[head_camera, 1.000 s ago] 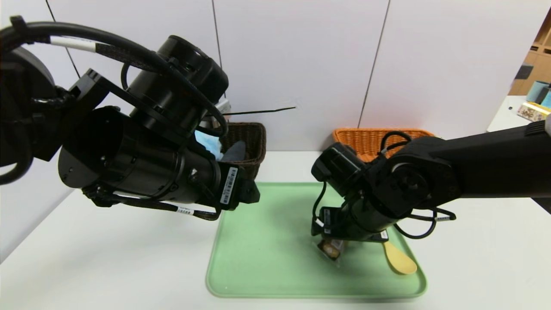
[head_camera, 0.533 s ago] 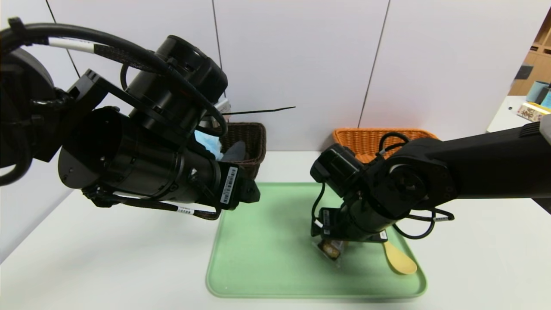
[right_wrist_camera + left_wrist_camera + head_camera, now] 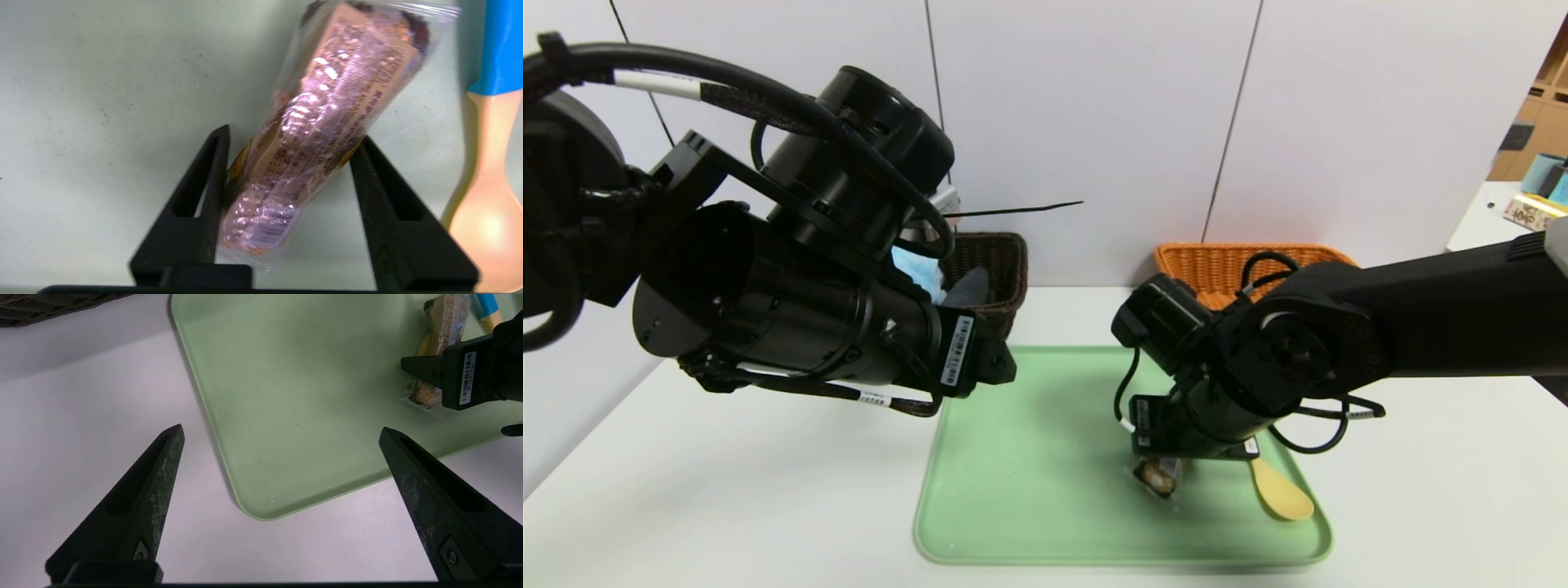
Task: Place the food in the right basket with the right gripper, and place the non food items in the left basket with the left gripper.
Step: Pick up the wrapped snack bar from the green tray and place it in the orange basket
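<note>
R claw (image 3: 290,143) has narrowed onto snack (image 3: 322,118), on tray (image 3: 1045,523); both fingers touch wrapper, firm grip n/c. Pick for orange basket (image 3: 1241,260) likely starting. L claw (image 3: 282,430) open, empty, over tray corner. Spoon (image 3: 1281,494) beside snack, snag risk. Pouf (image 3: 919,269), cloth (image 3: 969,288) in brown basket (image 3: 1005,278).

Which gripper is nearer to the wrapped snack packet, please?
The right: it is at the packet, its fingers on either side. The left gripper hovers apart, by the tray's near-left corner.
</note>
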{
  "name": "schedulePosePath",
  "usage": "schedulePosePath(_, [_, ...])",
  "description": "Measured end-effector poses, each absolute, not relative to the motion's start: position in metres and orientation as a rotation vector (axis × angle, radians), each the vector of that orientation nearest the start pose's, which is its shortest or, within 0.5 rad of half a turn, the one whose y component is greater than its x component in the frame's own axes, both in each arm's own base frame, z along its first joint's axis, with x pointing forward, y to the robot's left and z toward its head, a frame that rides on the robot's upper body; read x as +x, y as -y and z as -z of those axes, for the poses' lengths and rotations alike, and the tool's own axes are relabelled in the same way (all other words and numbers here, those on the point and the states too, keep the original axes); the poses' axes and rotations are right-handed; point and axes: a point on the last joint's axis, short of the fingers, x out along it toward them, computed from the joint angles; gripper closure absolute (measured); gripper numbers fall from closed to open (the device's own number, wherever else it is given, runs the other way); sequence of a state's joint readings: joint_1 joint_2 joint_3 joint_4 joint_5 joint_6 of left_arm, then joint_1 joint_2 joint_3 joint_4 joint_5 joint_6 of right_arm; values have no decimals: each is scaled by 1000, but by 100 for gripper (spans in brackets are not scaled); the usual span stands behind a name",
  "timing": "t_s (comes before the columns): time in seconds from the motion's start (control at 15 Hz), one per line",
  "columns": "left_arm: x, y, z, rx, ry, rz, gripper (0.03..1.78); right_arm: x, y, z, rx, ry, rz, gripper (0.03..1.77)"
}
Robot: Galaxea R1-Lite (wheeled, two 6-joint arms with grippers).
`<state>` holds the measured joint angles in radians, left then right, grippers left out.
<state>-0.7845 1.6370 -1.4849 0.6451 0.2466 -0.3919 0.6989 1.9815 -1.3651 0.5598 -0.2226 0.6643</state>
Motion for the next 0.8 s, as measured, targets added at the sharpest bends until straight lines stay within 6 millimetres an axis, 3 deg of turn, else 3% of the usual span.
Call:
schedulePosePath(0.13, [199,191,-275,31,-782,360,12,267,-218,-141,59,-1126,-47,104])
schedulePosePath(0.2, [199,191,-275,30,-782,361,12,267,-218,-141,57,-1126,-46,140])
schedulePosePath(0.27, [199,191,-275,30,-781,363,12,267,-218,-142,58,-1124,-47,162])
schedulePosePath(0.6, [198,190,-277,28,-774,364,12,265,-216,-152,84,-1094,-57,162])
schedulePosePath(0.8, [197,189,-279,26,-767,368,12,262,-210,-174,122,-1021,-68,162])
